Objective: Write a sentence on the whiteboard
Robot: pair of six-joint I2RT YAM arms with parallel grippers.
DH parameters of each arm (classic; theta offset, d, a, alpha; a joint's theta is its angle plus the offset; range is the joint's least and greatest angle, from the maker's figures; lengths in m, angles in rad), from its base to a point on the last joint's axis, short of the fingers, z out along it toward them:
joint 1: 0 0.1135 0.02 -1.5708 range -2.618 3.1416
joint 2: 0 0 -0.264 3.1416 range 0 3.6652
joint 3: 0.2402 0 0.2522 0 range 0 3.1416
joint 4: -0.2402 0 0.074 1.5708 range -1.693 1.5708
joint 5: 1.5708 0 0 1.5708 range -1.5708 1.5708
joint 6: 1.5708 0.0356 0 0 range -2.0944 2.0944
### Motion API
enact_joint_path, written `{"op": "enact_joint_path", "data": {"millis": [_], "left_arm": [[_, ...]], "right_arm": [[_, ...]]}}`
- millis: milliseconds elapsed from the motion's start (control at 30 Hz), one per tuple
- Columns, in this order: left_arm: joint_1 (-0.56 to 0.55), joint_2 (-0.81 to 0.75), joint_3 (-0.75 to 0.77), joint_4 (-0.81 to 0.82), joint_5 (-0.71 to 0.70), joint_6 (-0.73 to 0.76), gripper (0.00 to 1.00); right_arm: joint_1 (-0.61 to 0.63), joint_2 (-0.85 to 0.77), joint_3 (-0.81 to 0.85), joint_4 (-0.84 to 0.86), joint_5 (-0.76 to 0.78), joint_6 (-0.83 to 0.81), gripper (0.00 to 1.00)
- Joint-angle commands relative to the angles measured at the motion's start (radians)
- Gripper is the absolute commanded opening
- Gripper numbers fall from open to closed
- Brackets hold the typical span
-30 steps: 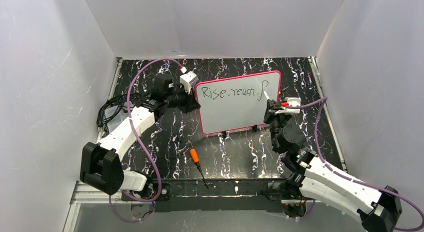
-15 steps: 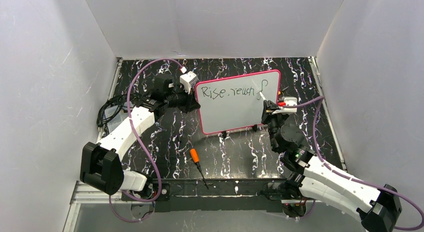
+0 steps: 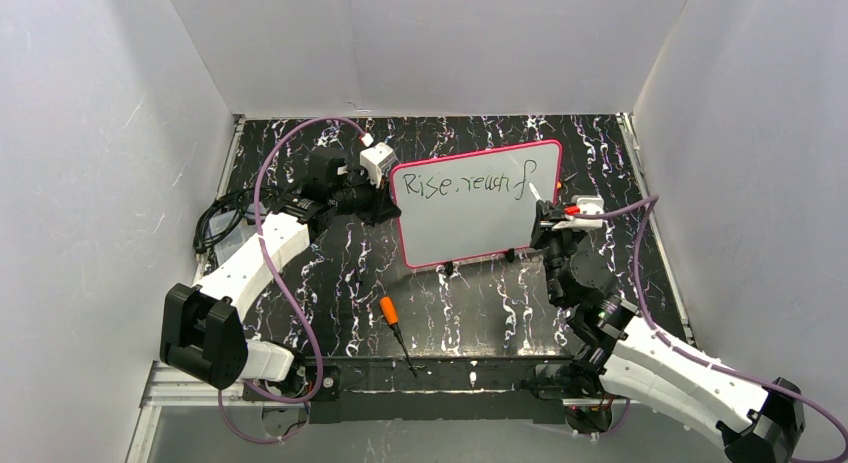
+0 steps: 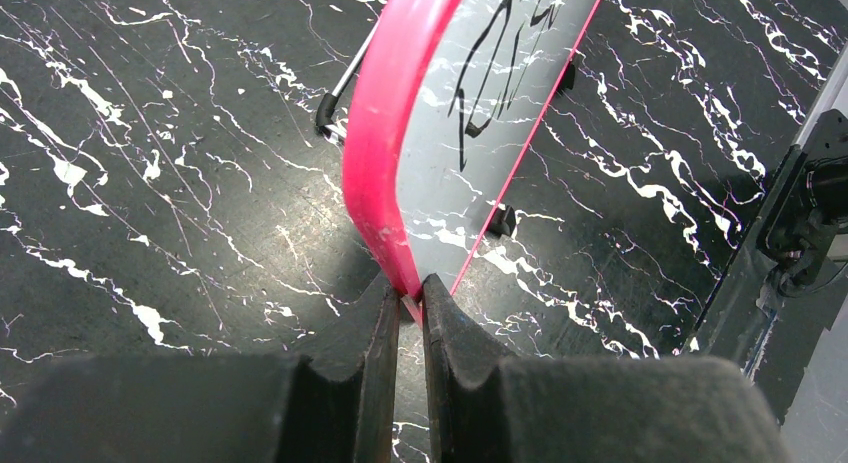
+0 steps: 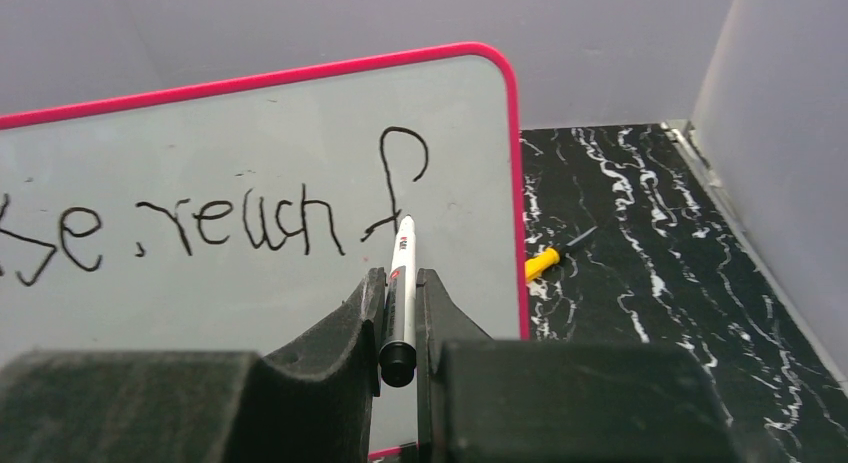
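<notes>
Bracing explains the left arm's pose: the left gripper [image 4: 408, 288] has its fingers pinched shut on the pink frame at the left edge of the whiteboard [image 3: 465, 228], probably so the board neither slides nor tips back under the pen's push. The board stands on small black feet, leaning back a little. It sits on the worktop [image 3: 480, 303] nearer the far edge than the near one, with its face toward the arms. The right gripper [image 5: 400, 283] is clamped on a white marker [image 5: 403, 251]. The marker lies along the fingers so that its tip meets the board near the upper right corner, at the crossbar of an "f". An orange-handled tool [image 3: 389, 310] lies well apart, toward the worktop's near edge.

The sentence [image 3: 455, 186] is a thin black scrawl in one line along the top: "Rise, reach f", the "a" looking more like a "u". Below it the board is bare, so I judge the writing roughly midway.
</notes>
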Motion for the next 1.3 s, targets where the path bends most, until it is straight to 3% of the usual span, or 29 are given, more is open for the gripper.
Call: {"op": "enact_joint_path", "data": {"millis": [0,567,900,1267], "left_arm": [[-0.004,-0.014,0.002,-0.017,-0.002,0.015,0.00],[-0.004,-0.012,0.002,-0.019,-0.004,0.017,0.00],[-0.004,-0.013,0.004,-0.018,-0.003,0.018,0.00],[-0.004,-0.012,0.004,-0.019,-0.003,0.016,0.00]], "right_arm": [[-0.012,-0.015,0.027,0.060,0.068,-0.080,0.01],[-0.129,0.068,0.036,0.126,-0.082,-0.047,0.01],[-0.131,0.036,0.026,0.011,-0.155,0.032,0.01],[-0.132,0.020,0.001,-0.063,-0.072,0.089,0.01]]}}
